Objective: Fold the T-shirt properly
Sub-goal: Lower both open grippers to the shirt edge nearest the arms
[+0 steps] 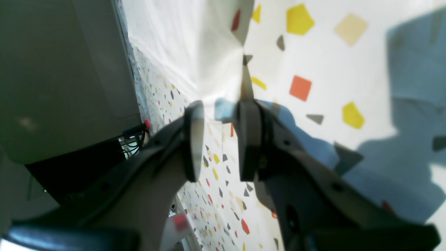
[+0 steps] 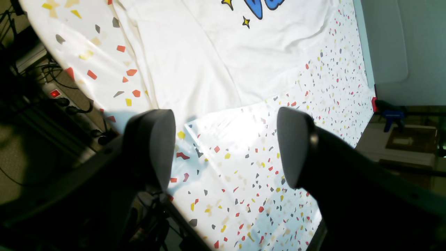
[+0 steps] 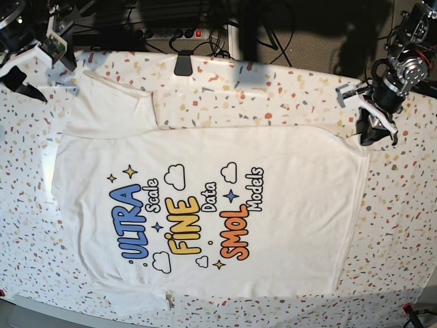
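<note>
**Left pincer at the shirt's corner**

The left gripper point(image 1: 219, 139), its dark fingers partly apart, held nothing at a corner of the large white printed cotton T-shirt point(image 3: 205, 205), spread print-up on the speckled white table covering point(image 3: 410, 225). The right gripper point(image 2: 226, 150) gaped wide, empty

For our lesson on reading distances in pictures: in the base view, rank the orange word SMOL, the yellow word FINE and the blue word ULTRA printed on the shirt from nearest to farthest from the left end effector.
1. Orange printed word SMOL, nearest the left end effector, on its side of the print.
2. Yellow printed word FINE, mid-print.
3. Blue printed word ULTRA, farthest, on the opposite side.
</note>
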`<state>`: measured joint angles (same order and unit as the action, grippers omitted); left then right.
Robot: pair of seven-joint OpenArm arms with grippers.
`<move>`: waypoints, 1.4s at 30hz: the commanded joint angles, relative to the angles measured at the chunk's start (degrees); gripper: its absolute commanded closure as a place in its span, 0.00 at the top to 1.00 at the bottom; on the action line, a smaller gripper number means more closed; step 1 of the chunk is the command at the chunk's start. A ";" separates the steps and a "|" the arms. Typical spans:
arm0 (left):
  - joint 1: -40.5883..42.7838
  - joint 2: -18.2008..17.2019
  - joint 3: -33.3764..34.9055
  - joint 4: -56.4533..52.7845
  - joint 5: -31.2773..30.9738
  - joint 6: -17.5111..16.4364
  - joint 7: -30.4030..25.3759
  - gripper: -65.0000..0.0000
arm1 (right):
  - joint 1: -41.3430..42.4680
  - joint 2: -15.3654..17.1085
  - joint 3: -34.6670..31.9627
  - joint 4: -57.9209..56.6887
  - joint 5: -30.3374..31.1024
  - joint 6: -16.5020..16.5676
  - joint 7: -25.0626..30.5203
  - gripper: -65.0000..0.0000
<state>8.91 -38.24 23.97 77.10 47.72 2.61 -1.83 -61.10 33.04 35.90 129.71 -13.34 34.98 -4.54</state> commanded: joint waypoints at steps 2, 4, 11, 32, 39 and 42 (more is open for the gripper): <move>-1.31 0.59 0.09 0.50 -1.25 0.59 -1.73 0.27 | -0.52 0.59 0.44 0.55 0.09 -0.68 -0.22 0.69; -1.31 0.59 0.09 0.50 -1.27 0.59 -1.70 0.14 | -0.52 0.59 0.44 0.20 0.09 -0.68 -0.31 0.69; -1.31 0.59 0.09 0.50 -1.27 0.61 -1.68 0.00 | -0.48 0.61 0.44 -4.31 0.07 -0.72 1.55 0.69; -1.29 0.59 0.09 0.50 -1.27 0.63 -0.90 0.00 | 15.50 0.59 -22.21 -27.12 -21.00 -11.87 7.45 0.69; -1.29 0.61 0.09 0.50 -1.27 0.63 -0.11 0.00 | 19.23 0.59 -26.18 -32.26 -20.98 -15.65 6.36 0.69; -1.31 0.59 0.09 0.50 -1.27 0.63 -0.09 0.00 | 19.69 0.61 -26.18 -33.79 -20.98 -15.67 6.43 0.69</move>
<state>8.73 -37.91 24.05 77.08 47.07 2.44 -1.30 -41.10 32.88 9.41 95.92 -33.93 19.25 3.09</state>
